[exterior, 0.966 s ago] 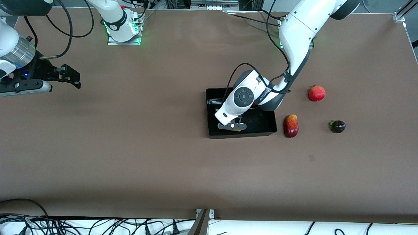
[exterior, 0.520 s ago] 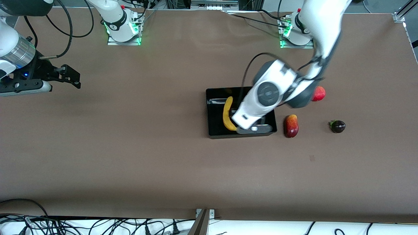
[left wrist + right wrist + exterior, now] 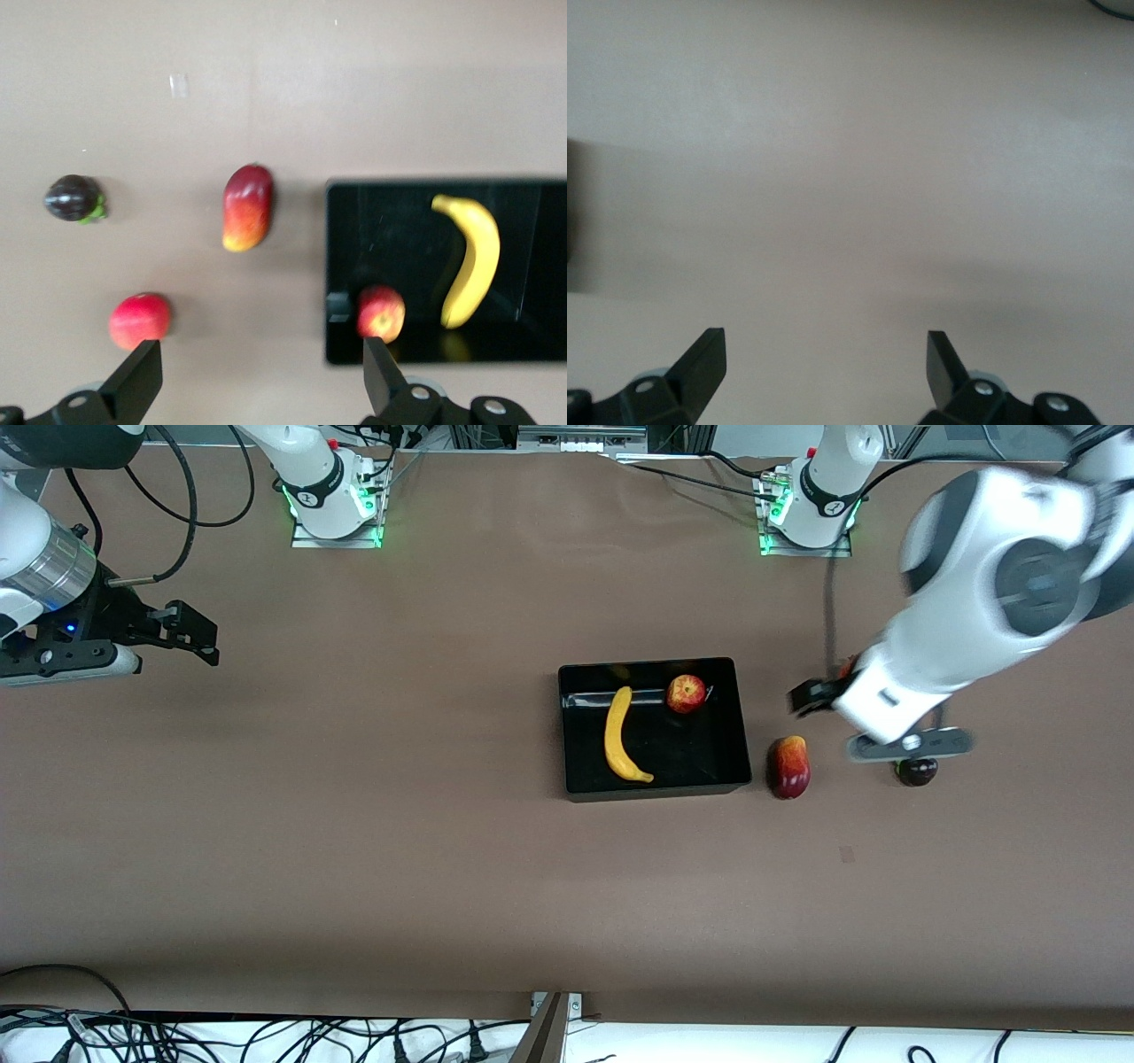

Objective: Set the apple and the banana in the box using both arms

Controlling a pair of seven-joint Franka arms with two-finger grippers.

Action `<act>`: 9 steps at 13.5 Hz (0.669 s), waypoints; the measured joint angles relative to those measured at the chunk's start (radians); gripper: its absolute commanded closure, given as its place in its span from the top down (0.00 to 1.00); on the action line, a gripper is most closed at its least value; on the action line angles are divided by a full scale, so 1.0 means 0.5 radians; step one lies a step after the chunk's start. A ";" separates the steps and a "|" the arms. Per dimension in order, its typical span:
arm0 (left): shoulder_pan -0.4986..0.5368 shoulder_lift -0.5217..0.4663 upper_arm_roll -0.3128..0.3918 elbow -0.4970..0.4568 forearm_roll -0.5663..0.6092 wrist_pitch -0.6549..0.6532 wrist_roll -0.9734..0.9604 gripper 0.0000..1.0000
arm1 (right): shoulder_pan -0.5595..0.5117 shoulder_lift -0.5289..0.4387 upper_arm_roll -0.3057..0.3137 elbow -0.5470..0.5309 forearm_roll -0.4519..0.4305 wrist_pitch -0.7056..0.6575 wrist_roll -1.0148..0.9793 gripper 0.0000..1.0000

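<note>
- Where the front view begins, at the right arm's end of the table, we find the right gripper [image 3: 190,636] hanging over bare table, its fingers [image 3: 700,361] spread wide with nothing between them; this arm waits.
- Toward the middle we see the box [image 3: 578,790], resting flat on the table.
- Inside it the banana [image 3: 618,734] lies lengthwise along the wall that faces the right arm's end (its curved tip points toward the front camera).
- Beside the banana, also in the box, the apple [image 3: 687,693] sits in the corner farthest from the front camera, apart from the banana.
- Just beside the box, toward the left arm's end, we see a mango [image 3: 788,767] on the table.
- Over the table between the mango and a dark purple fruit [image 3: 917,771], the left gripper [image 3: 811,696] hangs in the air; its fingers [image 3: 137,379] stand wide apart and grip nothing.
- A pomegranate [image 3: 139,320] shows in the left wrist view, near the gripper's fingers.
</note>
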 measured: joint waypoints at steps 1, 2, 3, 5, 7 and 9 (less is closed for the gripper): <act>0.019 -0.060 0.074 -0.002 -0.022 -0.055 0.148 1.00 | 0.000 0.000 0.000 0.000 0.000 0.000 0.000 1.00; 0.075 -0.117 0.106 -0.004 -0.023 -0.081 0.239 1.00 | 0.000 0.000 0.000 0.000 0.000 0.000 0.000 1.00; 0.140 -0.167 0.119 -0.006 -0.021 -0.102 0.289 1.00 | 0.000 0.000 0.000 0.001 0.000 0.000 0.000 1.00; 0.237 -0.237 0.125 -0.023 0.016 -0.128 0.332 1.00 | 0.000 0.000 0.001 0.001 0.000 0.000 0.000 1.00; 0.257 -0.284 0.124 -0.084 0.046 -0.117 0.340 1.00 | 0.000 0.000 0.001 0.001 0.000 0.000 0.000 1.00; 0.268 -0.354 0.121 -0.200 0.052 -0.011 0.340 1.00 | 0.000 0.000 0.001 0.001 0.000 0.000 0.000 1.00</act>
